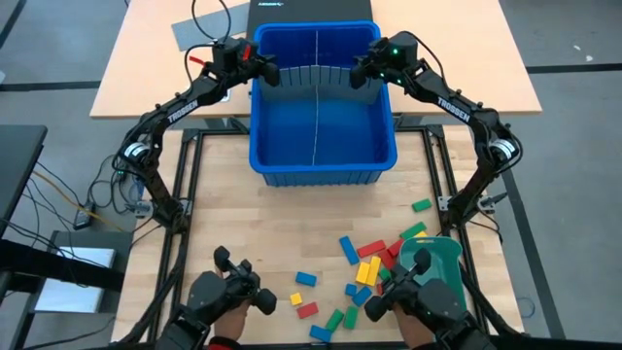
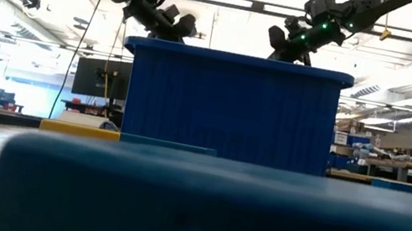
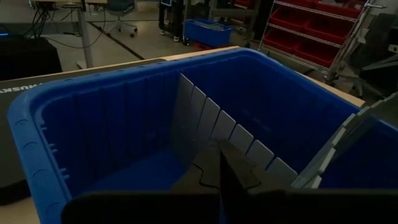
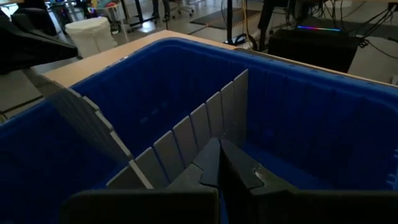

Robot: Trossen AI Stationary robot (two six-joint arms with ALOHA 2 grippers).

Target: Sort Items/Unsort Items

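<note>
The blocks (image 1: 374,267) are lying scattered on the near right part of the worktop (image 1: 233,209), one green one a little apart toward the far right, and several are crowding against the teal tray (image 1: 439,262), which I am seeing no block inside. I am holding both hands over the far part of the blue bin (image 1: 323,167): the left hand (image 1: 269,70) and the right hand (image 1: 362,70) are each pressed together on an end of the grey cross divider (image 1: 316,76). I am judging that uneven pulling could tilt or jam that sheet against the long divider (image 1: 318,107), or drag the bin. The bin is showing no blocks, only dividers.
</note>
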